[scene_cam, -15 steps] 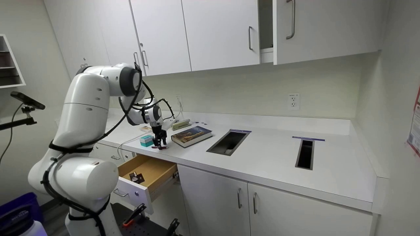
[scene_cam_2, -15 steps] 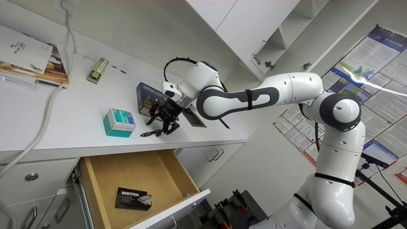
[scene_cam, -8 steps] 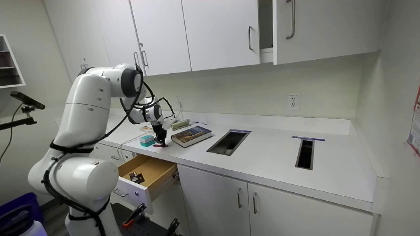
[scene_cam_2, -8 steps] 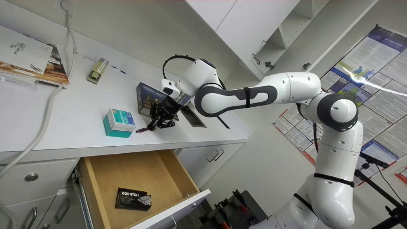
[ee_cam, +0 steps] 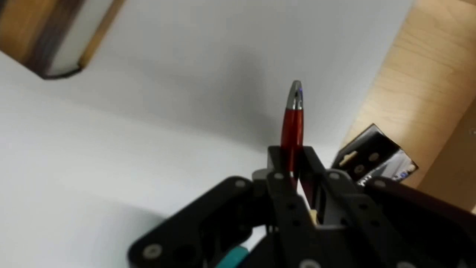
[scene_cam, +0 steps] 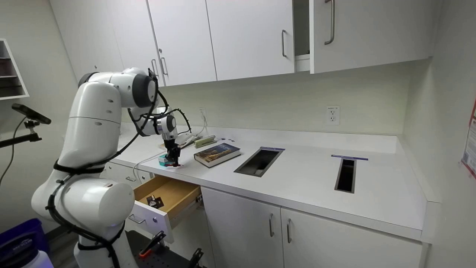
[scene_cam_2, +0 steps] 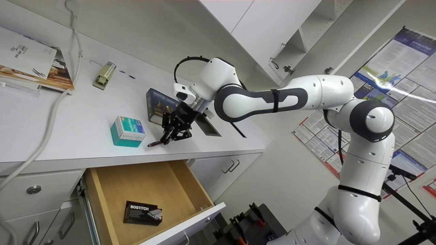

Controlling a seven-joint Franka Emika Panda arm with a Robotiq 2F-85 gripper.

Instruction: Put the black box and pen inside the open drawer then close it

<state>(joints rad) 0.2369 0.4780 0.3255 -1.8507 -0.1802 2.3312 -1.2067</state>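
White wall cabinets (scene_cam: 249, 37) run above a long white desk (scene_cam: 305, 178); one of their doors stands open. A white robot arm (scene_cam: 93, 130) reaches over the desk, bending down at the wrist. Below the desk's front edge the drawer (scene_cam_2: 146, 183) is pulled out, showing a light wooden inside behind its flat white front. In an exterior view a pile of printed papers (scene_cam_2: 34, 58) lies at one end of the desk, with a white cable (scene_cam_2: 52, 119) passing beside it and down over the front edge.

A dark rectangular cut-out (scene_cam: 260, 162) is sunk into the desk, and near it a thick book (scene_cam: 217, 152) lies flat. Farther back rests an olive-green object (scene_cam_2: 104, 75), too small to name for certain.

The black jaws are together, clamped on the pen, over the part of the desk near the drawer. Near them stands a teal-and-white box (scene_cam_2: 127, 132), partly hidden behind them in an exterior view.

The black box (scene_cam_2: 143, 212), printed BOSTITCH, lies inside the drawer on its wooden bottom.

The pen (ee_cam: 292, 128) is red with a silver tip, which sticks out past the jaws; whether it touches the desk cannot be told.
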